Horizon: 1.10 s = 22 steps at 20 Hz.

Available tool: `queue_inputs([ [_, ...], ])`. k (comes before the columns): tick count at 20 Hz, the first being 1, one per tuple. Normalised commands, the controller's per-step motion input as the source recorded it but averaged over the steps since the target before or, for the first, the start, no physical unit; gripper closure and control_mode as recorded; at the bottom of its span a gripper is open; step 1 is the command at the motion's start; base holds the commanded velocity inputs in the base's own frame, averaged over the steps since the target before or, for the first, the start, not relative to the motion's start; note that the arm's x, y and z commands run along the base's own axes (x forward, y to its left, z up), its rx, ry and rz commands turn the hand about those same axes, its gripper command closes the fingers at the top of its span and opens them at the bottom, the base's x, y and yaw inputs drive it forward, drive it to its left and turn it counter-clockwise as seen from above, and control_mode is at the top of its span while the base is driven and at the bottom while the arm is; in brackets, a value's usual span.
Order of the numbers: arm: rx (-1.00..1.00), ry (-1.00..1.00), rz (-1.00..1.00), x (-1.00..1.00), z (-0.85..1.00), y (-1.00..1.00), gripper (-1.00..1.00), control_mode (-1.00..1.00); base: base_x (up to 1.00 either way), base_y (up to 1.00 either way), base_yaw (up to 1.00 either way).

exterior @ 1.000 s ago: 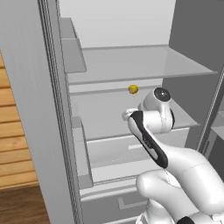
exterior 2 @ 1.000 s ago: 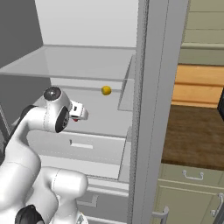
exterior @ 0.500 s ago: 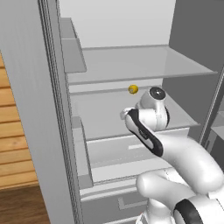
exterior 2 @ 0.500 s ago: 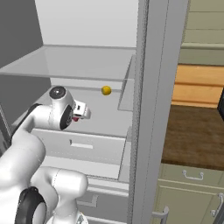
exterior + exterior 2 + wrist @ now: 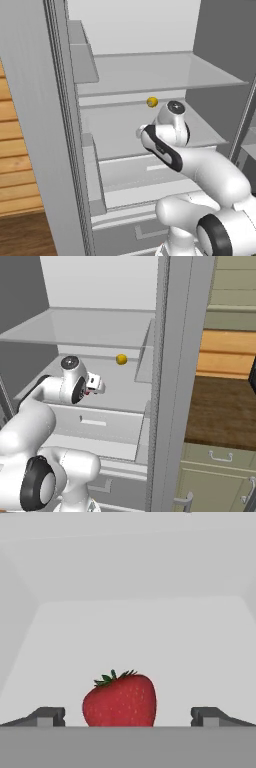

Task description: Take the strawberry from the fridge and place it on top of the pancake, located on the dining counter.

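Strawberry: red, green-capped, upright on the pale floor of a shelf inside the fridge, seen in the hand view low and centred, between the two dark fingertips and touching neither. Gripper: jaws spread wide, one tip well to each side of the berry, nothing clamped. Shelf floor around the berry bare and light grey, running back to a pale rear wall.

Left base view: fridge door open at the left edge, interior exposed with a glass shelf above and a lower shelf beneath it. White arm rising from the lower right and reaching into the space between these two shelves, wrist turned inward toward the back. Small yellow round fruit resting near the rear of the lower shelf, just above and beside the wrist in the picture, not touching it.

Right base view: same arm entering from the lower left, hand end level with the lower shelf and pointed down; a speck of red at the hand, too small to identify with certainty. Yellow fruit farther back and to the right of the hand. Drawer front below the shelf. Beyond the fridge edge, a wooden countertop and green cabinets.
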Motion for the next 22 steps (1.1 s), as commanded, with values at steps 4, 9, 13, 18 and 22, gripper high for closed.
queue_inputs([
  [4,0.00,0.01,0.00,0.14,-0.17,0.00,-1.00,-1.00,0.00,0.00,0.00],
  [9,0.00,0.00,0.00,0.21,-0.14,0.00,-1.00,-1.00,0.00,0.00,0.00],
  [13,0.00,0.00,0.00,0.14,-0.17,0.00,-1.00,-1.00,0.00,0.00,0.00],
  [18,0.00,0.00,0.00,0.00,-0.28,0.00,1.00,-1.00,0.00,0.00,0.00],
  [22,0.00,-0.03,0.00,-0.01,-0.11,0.00,1.00,-1.00,0.00,0.00,0.00],
])
